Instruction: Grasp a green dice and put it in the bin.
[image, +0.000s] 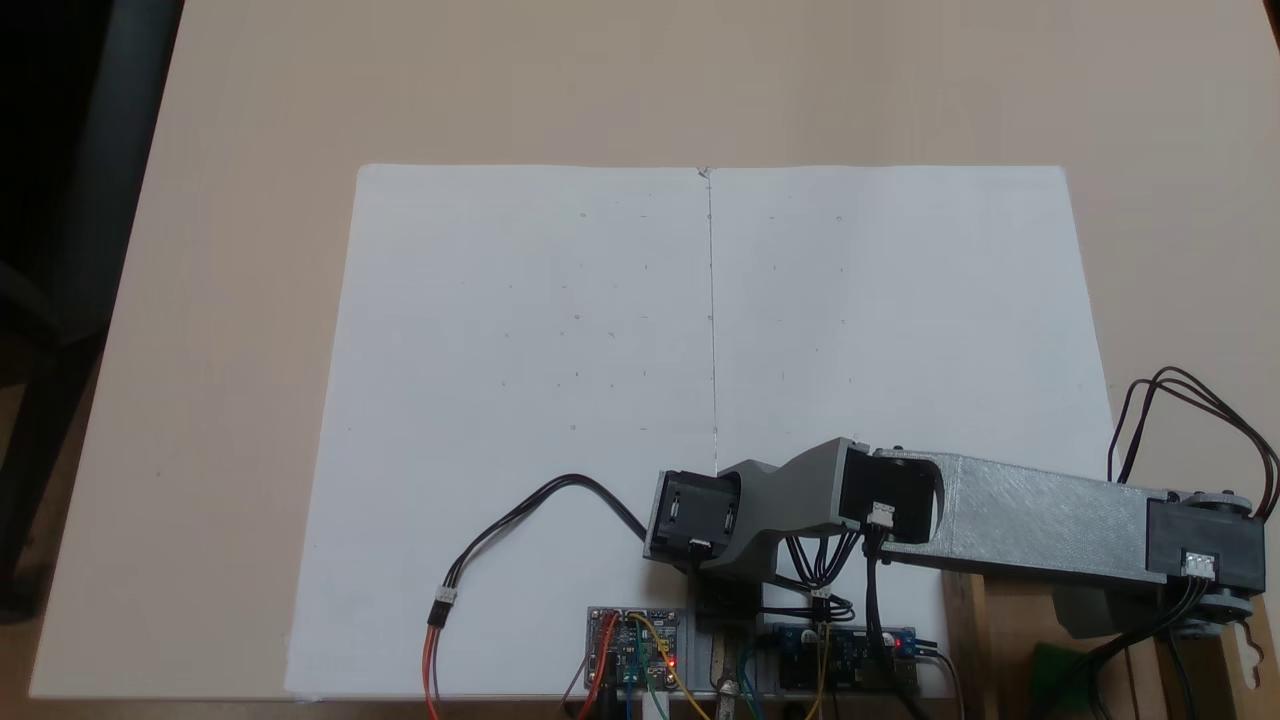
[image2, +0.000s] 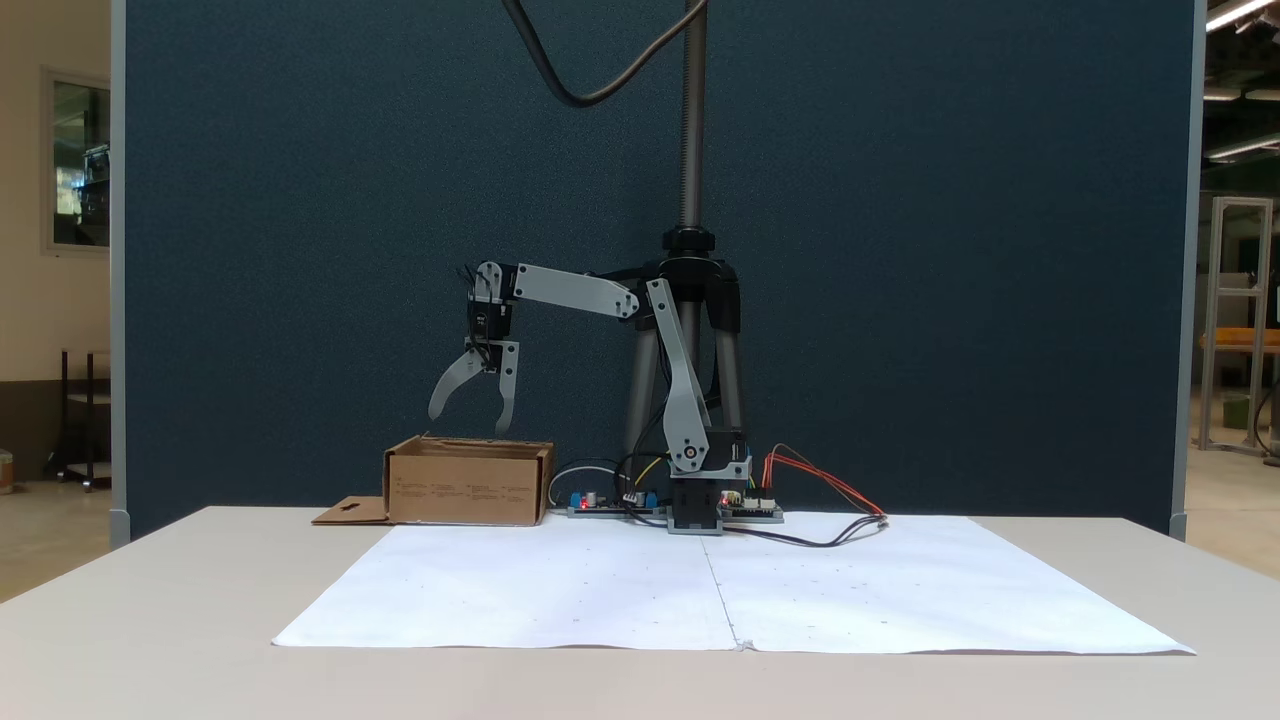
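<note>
No readable text anywhere

Small dark print is running in blocks across the front wall of the bin, at about 9 o'clock from the arm's base in a fixed view, but it is showing too small to read. The circuit boards at 6 o'clock in a fixed view are showing no legible markings.

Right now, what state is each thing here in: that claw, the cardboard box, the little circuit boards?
gripper: open, empty, hanging above the bin.
bin: upright, top open, side flap flat on the table.
circuit boards: powered, red lights on.
white paper sheets: flat, bare.
green dice: green patch below the arm, probably it.
</note>
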